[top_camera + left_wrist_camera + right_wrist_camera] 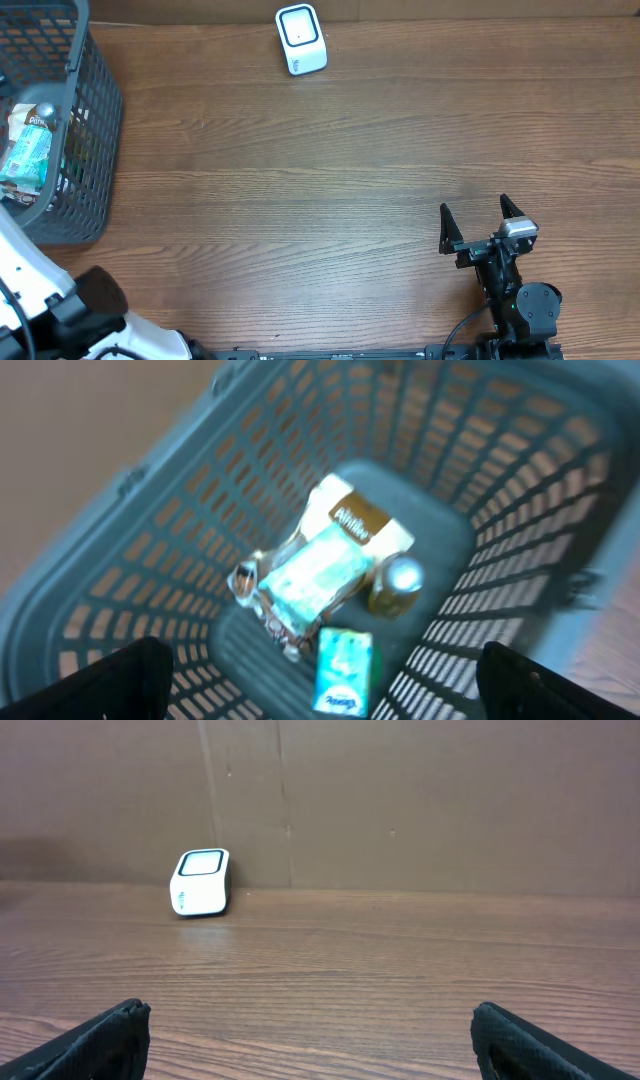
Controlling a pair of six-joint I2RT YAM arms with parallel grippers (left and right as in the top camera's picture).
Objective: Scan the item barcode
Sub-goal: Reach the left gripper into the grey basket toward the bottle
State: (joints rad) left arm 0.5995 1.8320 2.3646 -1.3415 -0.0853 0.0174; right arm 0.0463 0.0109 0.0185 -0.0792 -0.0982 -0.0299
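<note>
Grey plastic lattice basket (95, 120) sits at the left side of the brown wooden table (300, 200), and every candidate item lies inside it. A pale teal soft packet (315, 565) rests on a white carton with a brown label (362, 520). A small teal box (345, 670) and a bottle with a silvery cap (400, 575) lie beside them. The left gripper (320, 655) hangs above the basket mouth, its 2 fingers spread wide and grasping nothing. The right gripper (474, 208) is well apart over bare wood, likewise spread and empty, facing the white box-shaped barcode scanner (300, 40) at the far edge.

The step in hand looks like picking 1 item. The wrist view is blurred, so no barcode can be made out. The packet seems the best choice, lying uppermost. Descend straight, keep both fingers off the lattice walls, and close across the packet's narrow width. Lift it clear before turning its printed code towards the scanner window.
</note>
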